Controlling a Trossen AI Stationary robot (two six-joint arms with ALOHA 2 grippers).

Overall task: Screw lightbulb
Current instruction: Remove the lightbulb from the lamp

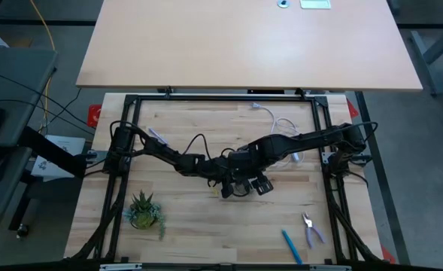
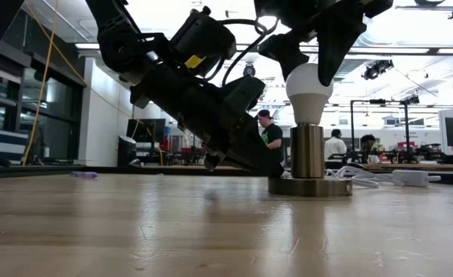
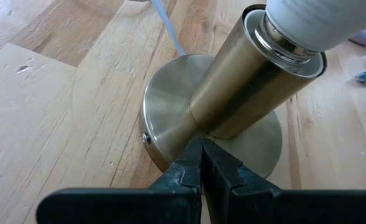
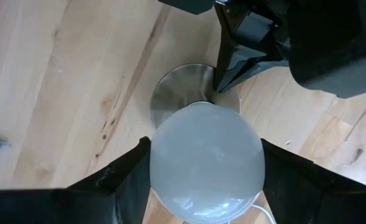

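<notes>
Glass, by the look of it, so the lightbulb is likely light, smooth, a little slippery and easily cracked; it wants a gentle hold across the widest part of its white dome, with only enough squeeze to turn it. It is standing upright in the brushed-metal socket, its neck sitting at the socket's mouth (how far the thread has gone in is hidden inside the tube). The socket's round base is resting on the wooden tabletop, with a white cord trailing off beside it.

The right end effector is reaching down from above and grasping the bulb's dome, one dark finger on either side of the white glass, wrist pointing nearly straight down over the socket's axis. That pose looks suited to twisting about the vertical.

The left end effector is coming in low and slanted from the other side, its fingers clenched together, the tips pressing at the rim of the base where the column rises, apparently bracing the socket against turning.
</notes>
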